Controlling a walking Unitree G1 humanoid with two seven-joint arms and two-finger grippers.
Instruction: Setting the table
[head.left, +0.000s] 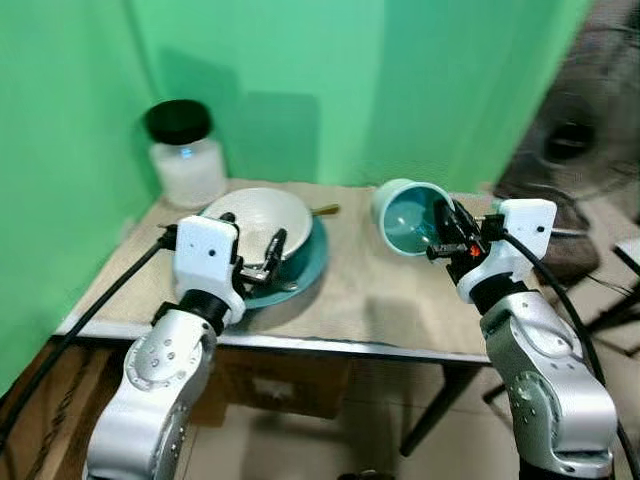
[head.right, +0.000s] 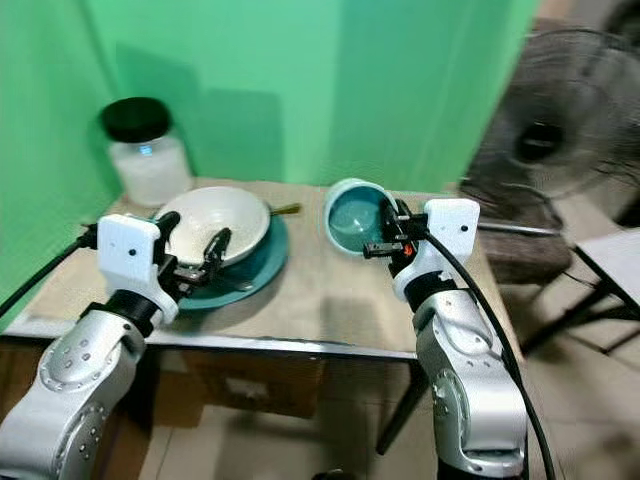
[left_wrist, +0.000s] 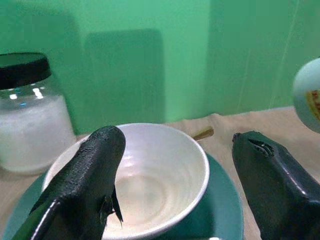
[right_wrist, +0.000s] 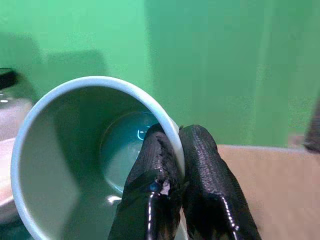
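Observation:
A pale teal cup is held tipped above the right side of the table, its mouth facing me. My right gripper is shut on the cup's rim, one finger inside and one outside. A white bowl rests in a teal plate on the left half of the table. My left gripper stands open at the near side of the bowl, its fingers spread wide with nothing between them. A gold utensil handle pokes out behind the bowl.
A glass jar with a black lid and white contents stands at the table's back left corner. The beige-covered table sits against green walls. A floor fan stands to the right, beside a grey stool.

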